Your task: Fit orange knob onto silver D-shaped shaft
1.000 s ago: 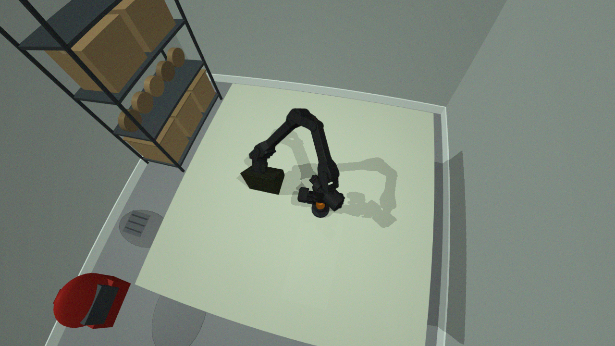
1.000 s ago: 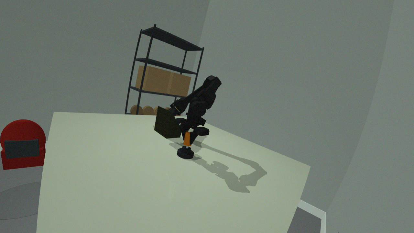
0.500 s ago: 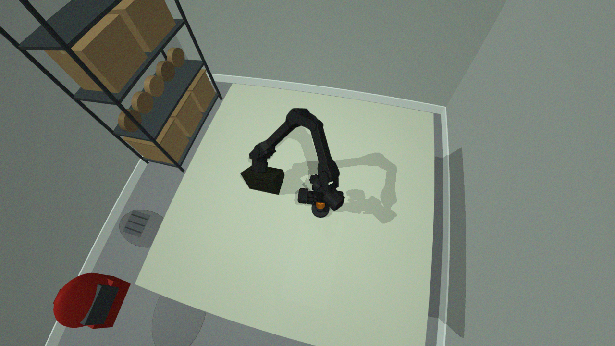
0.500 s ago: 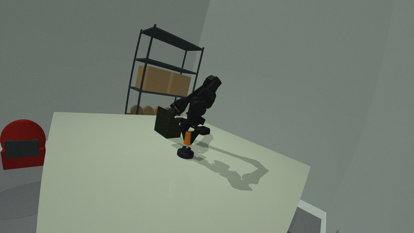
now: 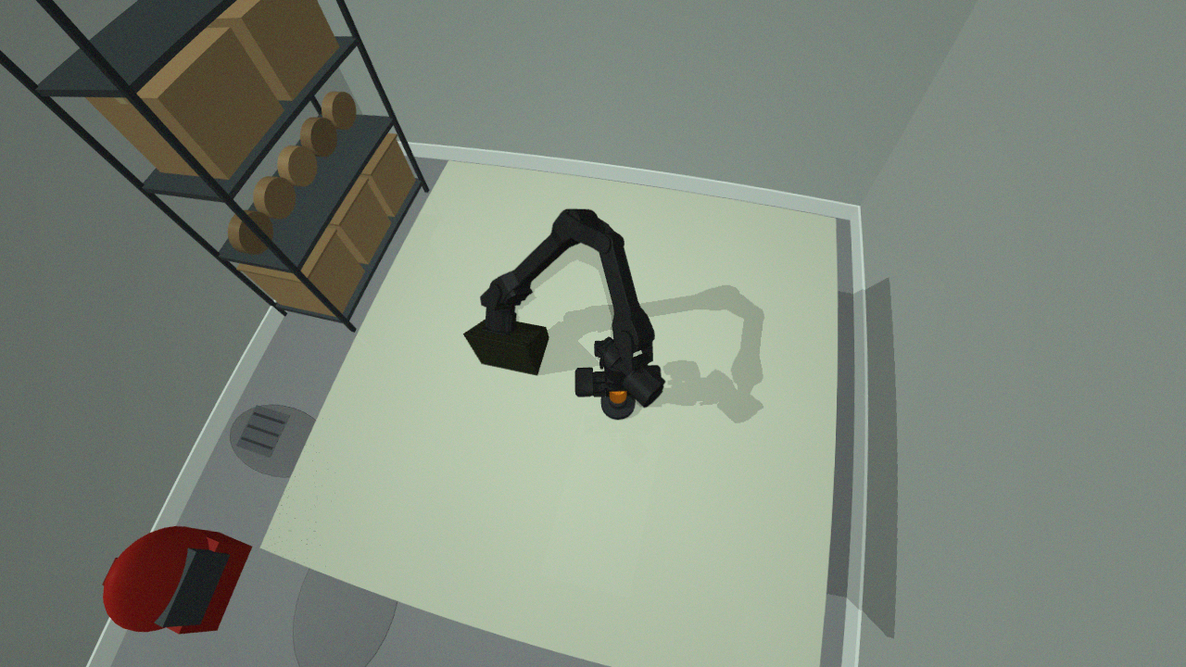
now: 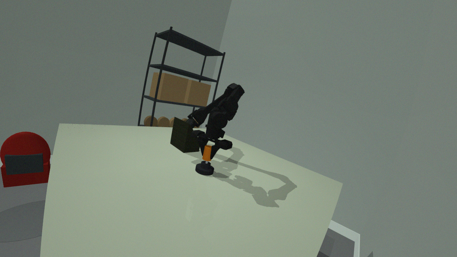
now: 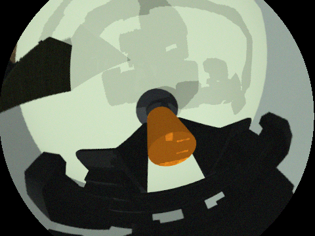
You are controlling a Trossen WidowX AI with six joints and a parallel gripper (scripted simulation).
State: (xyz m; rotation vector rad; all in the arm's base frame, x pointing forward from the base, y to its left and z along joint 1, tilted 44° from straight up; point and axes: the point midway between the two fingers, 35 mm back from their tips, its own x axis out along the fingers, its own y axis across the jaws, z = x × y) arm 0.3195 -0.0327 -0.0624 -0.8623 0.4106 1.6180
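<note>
The orange knob (image 5: 617, 396) (image 6: 207, 153) (image 7: 168, 137) is upright between the fingers of my gripper (image 6: 208, 152) (image 7: 162, 122), which is shut on it. The round dark pedestal (image 5: 616, 411) (image 6: 204, 169) (image 7: 142, 108) stands on the table directly below the knob. A short bit of the silver shaft (image 6: 206, 162) shows between the knob's lower end and the pedestal's raised collar in the exterior view, so the knob is not down on the pedestal. The knob's hole and the flat sides of hole and shaft are hidden.
The arm's dark base block (image 5: 510, 348) (image 6: 183, 137) (image 7: 42, 72) stands on the pale table (image 5: 498, 514) (image 6: 127, 198), to the left of the pedestal. A shelf rack with boxes (image 5: 211, 99) (image 6: 174, 87) and a red helmet-like object (image 5: 149, 580) (image 6: 25, 143) are off the table.
</note>
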